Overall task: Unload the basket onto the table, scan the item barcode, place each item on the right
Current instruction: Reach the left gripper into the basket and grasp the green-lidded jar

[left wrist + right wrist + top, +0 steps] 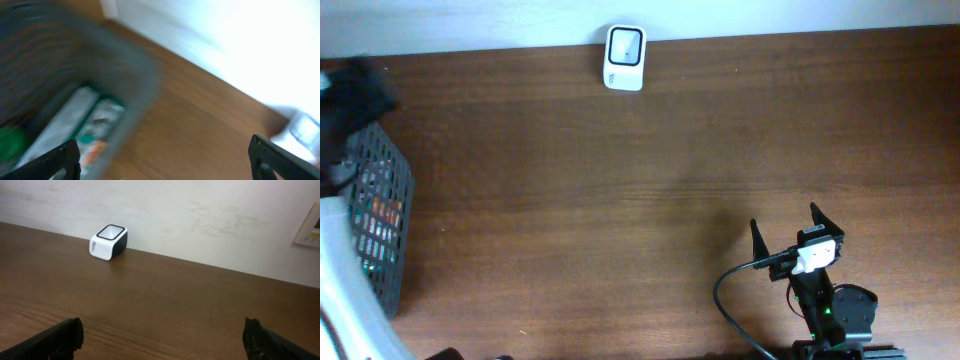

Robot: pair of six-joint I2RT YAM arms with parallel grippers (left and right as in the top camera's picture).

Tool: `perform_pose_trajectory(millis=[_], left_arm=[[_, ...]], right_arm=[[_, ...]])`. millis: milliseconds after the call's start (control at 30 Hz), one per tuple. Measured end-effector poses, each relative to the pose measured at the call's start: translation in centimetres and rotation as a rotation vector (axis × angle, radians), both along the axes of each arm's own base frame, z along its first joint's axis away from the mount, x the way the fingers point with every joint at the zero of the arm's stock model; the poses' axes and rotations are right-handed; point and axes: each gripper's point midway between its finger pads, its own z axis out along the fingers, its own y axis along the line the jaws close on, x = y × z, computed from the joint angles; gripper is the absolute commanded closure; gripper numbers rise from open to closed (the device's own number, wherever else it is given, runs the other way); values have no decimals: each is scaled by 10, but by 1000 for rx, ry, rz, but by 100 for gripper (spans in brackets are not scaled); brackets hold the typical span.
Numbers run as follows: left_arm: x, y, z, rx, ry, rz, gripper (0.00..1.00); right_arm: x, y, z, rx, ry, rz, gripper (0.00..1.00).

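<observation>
Wide and empty, my left claw (165, 157) hung over the edge of the basket (142, 82) of packets (95, 125); my right claw (162, 335), wide too, sat well apart from the scanner (108, 242) across the worktop (175, 295).

Dark brown wood-grain table (620, 180) fills most of the overhead view. Plain white wall (200, 215) meets its far edge, with faint grey scuffs (220, 222) right of centre. Pale framed panel (311, 227) on the wall at far right, cut by the frame edge. Soft even light, dull sheen on tabletop. Left wrist view blurred, wall there blown out bright.
</observation>
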Motion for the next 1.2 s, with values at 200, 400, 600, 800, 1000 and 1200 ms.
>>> perform_pose_trajectory(millis=[200,400,600,800,1000,1200], left_arm=[[-64,99,-20,-84,27,374,0],[-100,152,-134,-221,275,560,0],[-107,178,-192,-139,352,593,1],[-104,200,-207,-33,382,590,1],[-98,215,-243,-10,477,546,5],[-117,235,-252,-27,472,611,9]], right_arm=[[0,0,0,0,0,0,2],[0,0,0,0,0,0,2],[0,0,0,0,0,0,2],[0,0,0,0,0,0,2],[0,0,0,0,0,0,2],[0,0,0,0,0,0,2]])
